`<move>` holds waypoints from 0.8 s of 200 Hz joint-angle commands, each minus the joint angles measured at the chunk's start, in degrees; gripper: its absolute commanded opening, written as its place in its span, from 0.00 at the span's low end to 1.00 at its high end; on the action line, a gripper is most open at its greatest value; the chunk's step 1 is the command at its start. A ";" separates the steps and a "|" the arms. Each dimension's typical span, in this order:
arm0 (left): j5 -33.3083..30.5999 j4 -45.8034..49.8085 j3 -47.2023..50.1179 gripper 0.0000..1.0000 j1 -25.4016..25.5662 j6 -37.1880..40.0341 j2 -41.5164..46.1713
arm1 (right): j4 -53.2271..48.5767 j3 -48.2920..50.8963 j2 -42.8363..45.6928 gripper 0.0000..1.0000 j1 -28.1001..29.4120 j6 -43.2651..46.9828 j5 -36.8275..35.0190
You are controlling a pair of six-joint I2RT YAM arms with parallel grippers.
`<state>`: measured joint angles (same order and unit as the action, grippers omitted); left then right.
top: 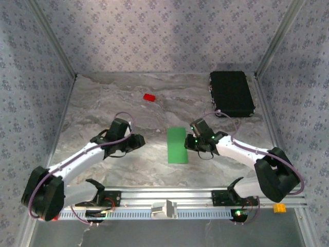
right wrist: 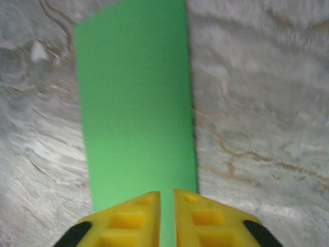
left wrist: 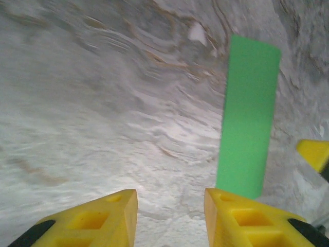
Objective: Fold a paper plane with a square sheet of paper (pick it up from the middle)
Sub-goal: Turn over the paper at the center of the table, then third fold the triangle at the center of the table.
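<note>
One green paper sheet (top: 177,145) lies mid-table, with one red block (top: 149,96) and one black case (top: 231,92) in the far-right corner. The table (top: 103,108) is marbled and the walls (top: 154,31) patterned. The left gripper (left wrist: 170,198) stands apart, and the right gripper (right wrist: 167,194) is nearly together.

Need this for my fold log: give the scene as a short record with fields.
paper: green sheet, a narrow rectangle, lying flat
left gripper: fingers apart, left of the sheet
right gripper: fingers almost together, at the sheet's edge
other things: red block farther back; black case far right
</note>
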<state>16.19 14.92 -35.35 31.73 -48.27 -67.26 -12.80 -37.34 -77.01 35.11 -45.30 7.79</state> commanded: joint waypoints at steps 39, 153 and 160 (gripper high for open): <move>7.59 -13.22 -6.22 0.37 3.13 -4.20 -13.56 | 14.28 2.20 -5.12 0.05 -4.12 -3.05 14.90; 13.19 -18.43 -11.98 0.37 5.77 -7.00 -27.92 | 22.17 10.31 -13.79 0.05 -8.65 -5.13 20.47; 13.24 -18.35 -12.34 0.37 6.00 -7.01 -28.45 | 22.29 10.55 -13.78 0.05 -8.67 -5.33 20.64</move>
<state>26.92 -1.28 -44.91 36.60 -54.48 -94.15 10.44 -29.82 -88.68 27.09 -48.95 27.94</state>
